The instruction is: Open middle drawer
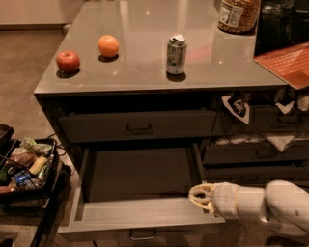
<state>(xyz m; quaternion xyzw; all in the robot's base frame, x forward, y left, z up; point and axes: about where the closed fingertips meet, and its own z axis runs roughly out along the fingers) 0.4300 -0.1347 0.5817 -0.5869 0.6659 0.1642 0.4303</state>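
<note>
The middle drawer (140, 212) is dark grey and stands pulled far out below the counter. Its plain dark inside (140, 171) holds nothing that I can see, and its small metal pull (142, 235) shows at the bottom edge of the front. The drawer above it (137, 126) is shut, with a like handle. My gripper (200, 197) is cream-coloured, on a pale arm coming in from the lower right. It sits at the right front corner of the open drawer, close to its rim and away from the pull.
On the grey countertop (145, 72) stand a red apple (68, 61), an orange (108, 46), a drinks can (176, 53) and a jar (237, 14). More drawers (256, 154) with packets are on the right. A black bin of snacks (24, 166) stands on the floor at left.
</note>
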